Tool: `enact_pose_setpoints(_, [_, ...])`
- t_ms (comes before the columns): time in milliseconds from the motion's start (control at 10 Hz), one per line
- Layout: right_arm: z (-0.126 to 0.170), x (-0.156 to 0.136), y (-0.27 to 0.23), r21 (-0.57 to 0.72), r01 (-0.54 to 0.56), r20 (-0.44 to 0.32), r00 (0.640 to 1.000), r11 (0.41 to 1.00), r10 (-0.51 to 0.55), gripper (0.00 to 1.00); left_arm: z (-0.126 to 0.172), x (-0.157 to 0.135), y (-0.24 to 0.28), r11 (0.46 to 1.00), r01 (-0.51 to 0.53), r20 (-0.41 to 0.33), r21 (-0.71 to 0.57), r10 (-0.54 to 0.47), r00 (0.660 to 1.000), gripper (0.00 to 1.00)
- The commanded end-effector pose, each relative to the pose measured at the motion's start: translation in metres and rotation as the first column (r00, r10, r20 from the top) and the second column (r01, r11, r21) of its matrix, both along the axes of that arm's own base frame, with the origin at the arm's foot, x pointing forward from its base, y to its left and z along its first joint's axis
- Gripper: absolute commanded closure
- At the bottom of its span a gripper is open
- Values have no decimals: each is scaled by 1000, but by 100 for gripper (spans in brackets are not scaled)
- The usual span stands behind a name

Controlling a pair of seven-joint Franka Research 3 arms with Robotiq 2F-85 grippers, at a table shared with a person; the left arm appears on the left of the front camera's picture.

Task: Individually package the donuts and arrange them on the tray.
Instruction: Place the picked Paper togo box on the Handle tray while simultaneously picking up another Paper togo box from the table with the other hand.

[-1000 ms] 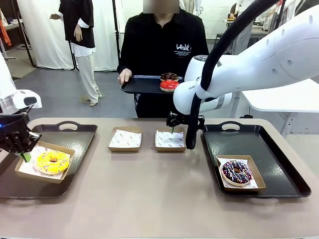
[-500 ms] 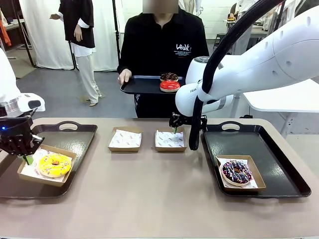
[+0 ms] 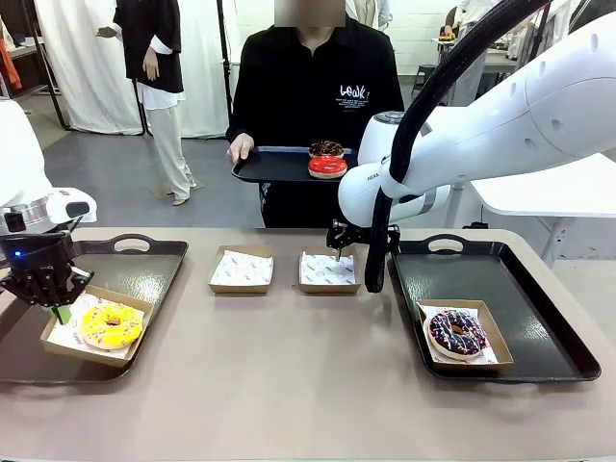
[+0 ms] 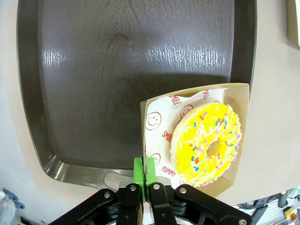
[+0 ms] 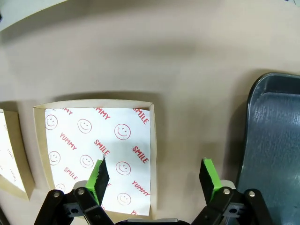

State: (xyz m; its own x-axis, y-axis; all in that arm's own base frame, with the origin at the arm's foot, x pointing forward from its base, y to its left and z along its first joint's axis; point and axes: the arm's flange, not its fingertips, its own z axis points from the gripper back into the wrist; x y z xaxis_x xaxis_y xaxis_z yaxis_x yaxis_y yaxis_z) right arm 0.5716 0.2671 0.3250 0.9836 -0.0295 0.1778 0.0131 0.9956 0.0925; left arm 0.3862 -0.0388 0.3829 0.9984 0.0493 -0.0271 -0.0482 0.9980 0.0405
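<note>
The yellow donut [image 3: 111,325] [image 4: 206,143] lies in a paper-lined cardboard box [image 3: 64,346] [image 4: 236,91] over the near part of the left tray [image 3: 144,274] [image 4: 117,61]. My left gripper [image 3: 56,310] [image 4: 144,165] is shut on that box's rim. The sprinkled purple-brown donut [image 3: 456,332] sits boxed on the right tray [image 3: 539,308]. My right gripper [image 3: 337,252] [image 5: 154,176] hangs open over the right edge of an empty box [image 3: 327,270] [image 5: 93,140]. A person holds a small tray [image 3: 274,166] with the red donut [image 3: 327,166] and, behind it, the chocolate donut [image 3: 326,148].
A second empty lined box [image 3: 242,270] [image 5: 9,154] sits left of the first, mid-table. The right tray's rim [image 5: 276,136] is close beside my right gripper's fingers. The person stands at the far edge. Bare tabletop runs along the near side.
My left gripper has carried the box with the yellow donut a little to the right and toward the near side of the left tray. The right arm has barely moved.
</note>
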Motion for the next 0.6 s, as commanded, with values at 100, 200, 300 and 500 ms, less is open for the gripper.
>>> enact_pose_setpoints(100, [-11,0,2,-18,14,8,1000,1000,-14,0,-5,4,-2,999,18,26,35,-19,999,99])
enact_pose_setpoints(200, [-13,0,2,-17,14,4,1000,1000,-14,0,-7,4,-2,999,19,28,44,-20,999,99])
enact_pose_setpoints(300, [-13,0,2,-15,15,3,1000,1000,-15,0,-10,4,-3,998,17,33,59,-19,999,99])
enact_pose_setpoints(500, [-13,0,3,-9,16,8,1000,1000,-16,0,-16,5,-2,997,22,34,68,-25,999,99])
